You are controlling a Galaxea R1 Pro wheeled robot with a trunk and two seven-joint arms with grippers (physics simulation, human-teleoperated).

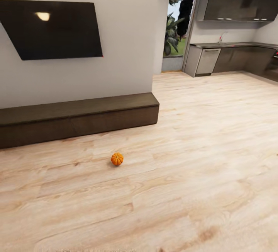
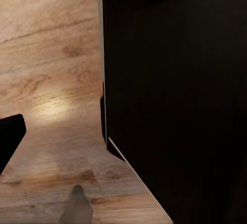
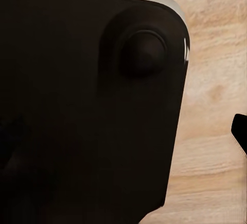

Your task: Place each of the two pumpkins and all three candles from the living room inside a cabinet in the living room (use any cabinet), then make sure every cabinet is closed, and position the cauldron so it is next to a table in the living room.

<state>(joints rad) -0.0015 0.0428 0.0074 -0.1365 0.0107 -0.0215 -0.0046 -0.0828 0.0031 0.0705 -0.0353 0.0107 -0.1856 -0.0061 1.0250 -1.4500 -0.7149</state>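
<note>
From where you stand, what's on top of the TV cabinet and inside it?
The cabinet top looks bare; a wall-mounted TV hangs above. Its fronts appear shut, so the inside is hidden. One pumpkin sits on the floor in front.

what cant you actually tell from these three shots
- End effector states: both wrist views are largely blocked by dark robot bodywork, over bare floor.
- Cabinet: its left end is cut off by the head view's edge; drawer seams are too faint to judge fully closed.
- Pumpkin: one lies on the floor in front of the cabinet; its far side is hidden.
- Kitchen counter: items on it are too small to identify.
</note>
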